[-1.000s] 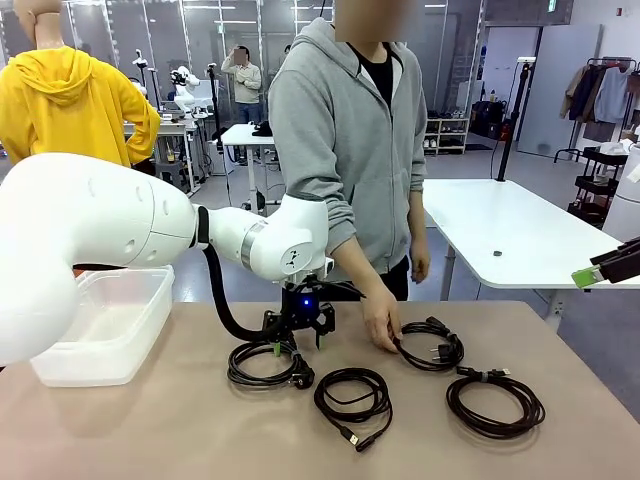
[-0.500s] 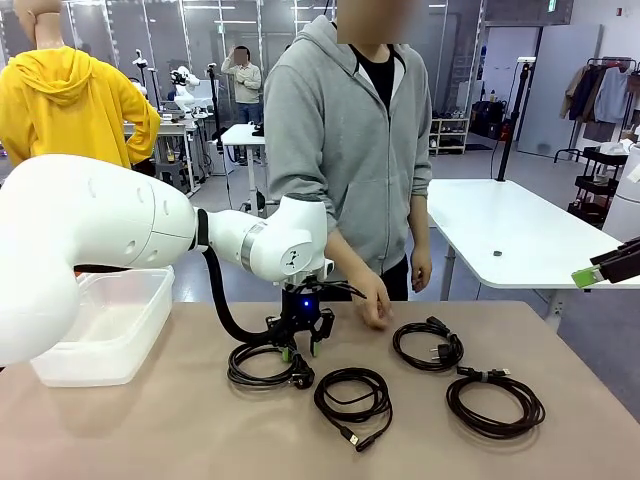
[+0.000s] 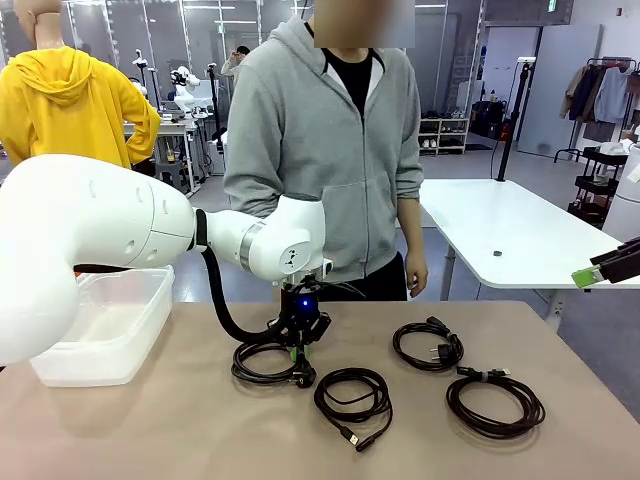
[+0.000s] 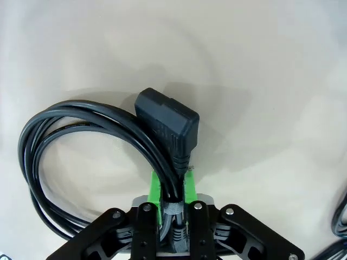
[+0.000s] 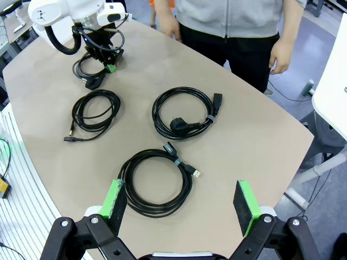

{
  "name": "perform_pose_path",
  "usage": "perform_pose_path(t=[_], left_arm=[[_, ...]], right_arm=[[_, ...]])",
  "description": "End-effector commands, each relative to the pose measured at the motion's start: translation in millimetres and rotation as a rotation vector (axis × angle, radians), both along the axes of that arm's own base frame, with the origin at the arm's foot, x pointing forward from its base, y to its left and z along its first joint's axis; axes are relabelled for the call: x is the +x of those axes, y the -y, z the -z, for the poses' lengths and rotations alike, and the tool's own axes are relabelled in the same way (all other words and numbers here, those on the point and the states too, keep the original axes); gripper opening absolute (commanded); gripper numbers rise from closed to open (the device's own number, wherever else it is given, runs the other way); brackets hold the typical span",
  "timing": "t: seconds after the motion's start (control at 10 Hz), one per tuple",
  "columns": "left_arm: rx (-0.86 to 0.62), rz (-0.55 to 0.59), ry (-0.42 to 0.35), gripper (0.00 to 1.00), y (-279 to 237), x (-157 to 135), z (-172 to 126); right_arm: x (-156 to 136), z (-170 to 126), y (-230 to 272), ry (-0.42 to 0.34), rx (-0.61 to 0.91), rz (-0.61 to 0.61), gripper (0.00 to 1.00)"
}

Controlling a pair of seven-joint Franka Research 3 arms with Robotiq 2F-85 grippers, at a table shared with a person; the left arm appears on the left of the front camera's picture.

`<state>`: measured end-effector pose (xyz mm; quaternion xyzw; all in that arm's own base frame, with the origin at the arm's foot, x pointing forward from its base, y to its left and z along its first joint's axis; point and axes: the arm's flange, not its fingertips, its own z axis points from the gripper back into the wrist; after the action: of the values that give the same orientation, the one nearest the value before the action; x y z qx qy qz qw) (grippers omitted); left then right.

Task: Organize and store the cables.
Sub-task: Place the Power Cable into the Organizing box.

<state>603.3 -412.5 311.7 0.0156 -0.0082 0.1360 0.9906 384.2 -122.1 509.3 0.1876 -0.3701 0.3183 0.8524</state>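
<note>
Several coiled black cables lie on the tan table (image 3: 180, 430). The leftmost cable (image 3: 258, 364) is a coil with a boxy plug (image 4: 168, 116). My left gripper (image 3: 300, 344) points down onto its right side, and its green pads (image 4: 156, 187) are shut on the bundled strands, as the left wrist view (image 4: 172, 187) shows up close. The other coils lie at the middle (image 3: 352, 393), far right (image 3: 430, 345) and near right (image 3: 495, 400). My right gripper (image 5: 180, 201) hovers open high above the near-right coil (image 5: 157, 181), holding nothing.
A clear plastic bin (image 3: 110, 320) stands at the table's left edge. A person in a grey hoodie (image 3: 330, 150) stands at the far side with a hand (image 3: 415, 272) hanging off the table. A white table (image 3: 510, 235) stands behind on the right.
My left gripper has closed on the leftmost cable. The person has pulled a hand off the far-right coil and stepped back upright.
</note>
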Motion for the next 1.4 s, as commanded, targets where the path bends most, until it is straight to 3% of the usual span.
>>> perform_pose_path(t=[0.0, 0.1, 0.2, 0.3, 0.4, 0.6, 0.9, 1.0, 1.3], left_arm=[[-0.029, 0.006, 0.006, 0.00, -6, -2, -2], [-0.033, 0.010, 0.011, 0.00, -6, -3, -6], [-0.052, 0.045, -0.032, 0.00, -6, -4, -17], [-0.030, 0.117, -0.055, 0.16, -8, -10, -46], [0.000, 0.174, -0.044, 0.16, -13, -20, -86], [0.047, 0.210, 0.051, 0.16, -17, -39, -147], [0.042, 0.286, 0.104, 0.16, -21, -51, -169], [0.027, 0.212, 0.074, 0.16, -16, -42, -179], [0.027, 0.212, 0.074, 0.16, -16, -42, -179]], right_arm=[[0, -2, -2, -0.019, 0.007, 0.009, 1.00], [0, -2, -2, -0.019, 0.007, 0.009, 1.00], [0, -2, -2, -0.019, 0.007, 0.009, 1.00], [0, -2, -2, -0.019, 0.007, 0.009, 1.00], [0, -2, -2, -0.019, 0.007, 0.009, 1.00], [0, -2, -2, -0.019, 0.007, 0.009, 1.00], [0, -2, -2, -0.019, 0.007, 0.009, 1.00], [0, -2, -2, -0.019, 0.007, 0.009, 1.00], [0, -2, -2, -0.019, 0.007, 0.009, 1.00]])
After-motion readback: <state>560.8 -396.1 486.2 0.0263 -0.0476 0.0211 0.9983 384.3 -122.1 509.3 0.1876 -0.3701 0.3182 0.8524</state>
